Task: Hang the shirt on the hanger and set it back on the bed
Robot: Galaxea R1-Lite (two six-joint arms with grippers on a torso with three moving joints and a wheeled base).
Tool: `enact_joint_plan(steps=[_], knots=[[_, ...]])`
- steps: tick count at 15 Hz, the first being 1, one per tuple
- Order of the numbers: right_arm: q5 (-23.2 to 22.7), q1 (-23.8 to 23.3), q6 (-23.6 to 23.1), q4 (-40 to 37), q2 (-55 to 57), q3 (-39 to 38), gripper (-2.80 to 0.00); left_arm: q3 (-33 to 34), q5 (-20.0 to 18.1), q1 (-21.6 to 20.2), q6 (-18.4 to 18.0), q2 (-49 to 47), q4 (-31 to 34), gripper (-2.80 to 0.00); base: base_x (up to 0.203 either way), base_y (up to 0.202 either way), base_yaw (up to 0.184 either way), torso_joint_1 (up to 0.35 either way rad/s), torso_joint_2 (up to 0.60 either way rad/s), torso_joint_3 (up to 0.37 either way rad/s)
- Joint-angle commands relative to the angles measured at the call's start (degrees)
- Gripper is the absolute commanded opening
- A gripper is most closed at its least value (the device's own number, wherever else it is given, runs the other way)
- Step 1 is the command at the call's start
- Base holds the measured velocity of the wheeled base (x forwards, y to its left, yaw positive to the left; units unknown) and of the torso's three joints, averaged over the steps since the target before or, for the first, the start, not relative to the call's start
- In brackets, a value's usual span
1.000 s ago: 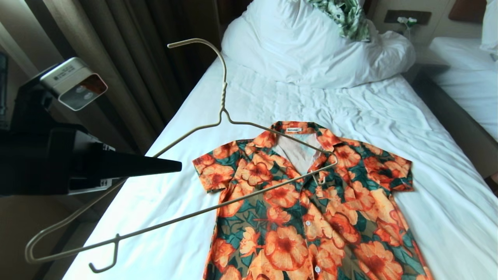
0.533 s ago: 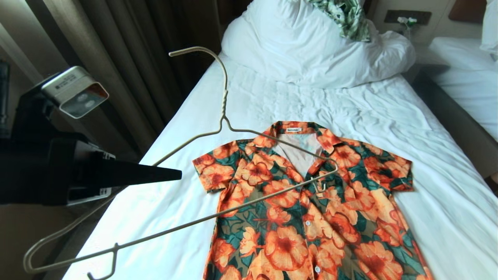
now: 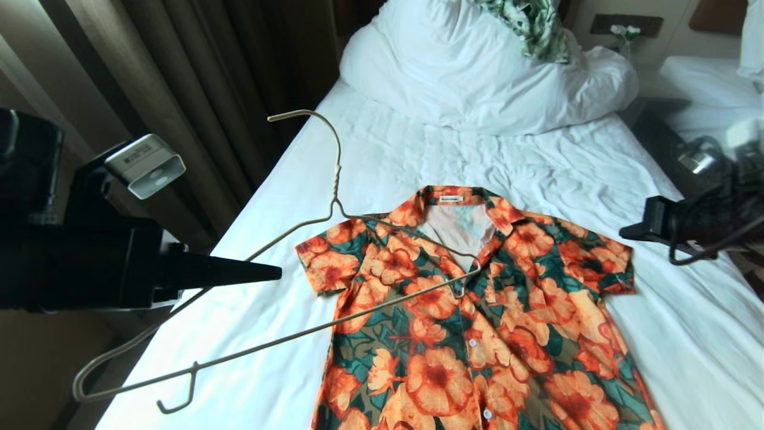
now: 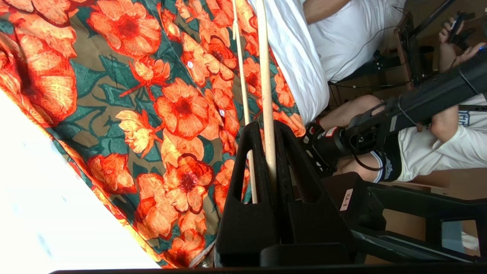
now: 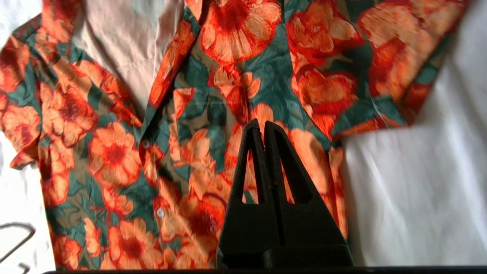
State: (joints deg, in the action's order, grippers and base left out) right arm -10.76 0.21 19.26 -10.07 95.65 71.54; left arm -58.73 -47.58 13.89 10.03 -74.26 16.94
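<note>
The flowered shirt (image 3: 477,322) lies flat and face up on the bed (image 3: 537,161), collar open toward the pillow. My left gripper (image 3: 277,273) is at the bed's left edge, shut on the hanger (image 3: 336,179). In the left wrist view the cream wire (image 4: 265,76) runs out from between the closed fingers (image 4: 249,160) over the shirt (image 4: 171,106). The hanger's far end hangs in the air above the shirt, hook pointing toward the curtain. My right gripper (image 3: 624,233) hovers by the shirt's right sleeve, shut and empty (image 5: 262,123) above the shirt (image 5: 228,76).
A bulky white pillow (image 3: 477,71) with a green-and-white leaf-print cloth (image 3: 531,24) lies at the head of the bed. Dark curtains (image 3: 179,89) hang on the left. A second bed (image 3: 716,83) stands at the right. A seated person (image 4: 437,125) shows in the left wrist view.
The hanger has dropped lower and drawn back to the left, its far end passing above the shirt. My right arm has come into view from the right.
</note>
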Motion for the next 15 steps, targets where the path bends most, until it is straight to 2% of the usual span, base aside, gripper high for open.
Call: enact_joint_plan(steps=[1,5,7,8,10,14,15], knots=[[-0.2,0.7,0.2,-0.9,12.9,7.4,-2.8,0.0,-0.3,-0.1,0.1,-0.7,0.0,-2.8,0.0,0.0,0.0,0.0,0.0,0.0],[-2.2,2.0,-0.2,-2.5,27.3,21.6,-2.8,1.2,-0.4,-0.1,0.2,-1.3,-3.1,-2.8,0.0,0.0,0.0,0.0,0.0,0.0],[-6.3,1.6,0.0,-3.8,32.8,29.3,-2.8,2.4,-0.4,-0.1,0.3,-1.1,-3.8,-2.8,0.0,0.0,0.0,0.0,0.0,0.0],[-9.1,1.5,1.5,-4.7,34.2,32.2,0.0,3.0,-0.4,-0.1,0.3,-1.1,-3.9,-2.8,0.0,0.0,0.0,0.0,0.0,0.0],[-11.2,1.4,4.3,-5.5,37.2,37.0,0.0,3.4,-0.4,-0.2,0.2,-1.0,-3.9,-2.8,0.0,0.0,0.0,0.0,0.0,0.0],[-12.8,2.8,4.8,-4.4,40.8,41.2,0.0,4.5,-0.3,-0.2,0.2,0.4,-3.9,-2.8,0.0,0.0,0.0,0.0,0.0,0.0],[-12.9,3.0,5.0,-2.1,41.1,41.3,0.0,4.7,-0.4,-0.3,0.2,0.7,-3.9,-2.8,0.0,0.0,0.0,0.0,0.0,0.0]])
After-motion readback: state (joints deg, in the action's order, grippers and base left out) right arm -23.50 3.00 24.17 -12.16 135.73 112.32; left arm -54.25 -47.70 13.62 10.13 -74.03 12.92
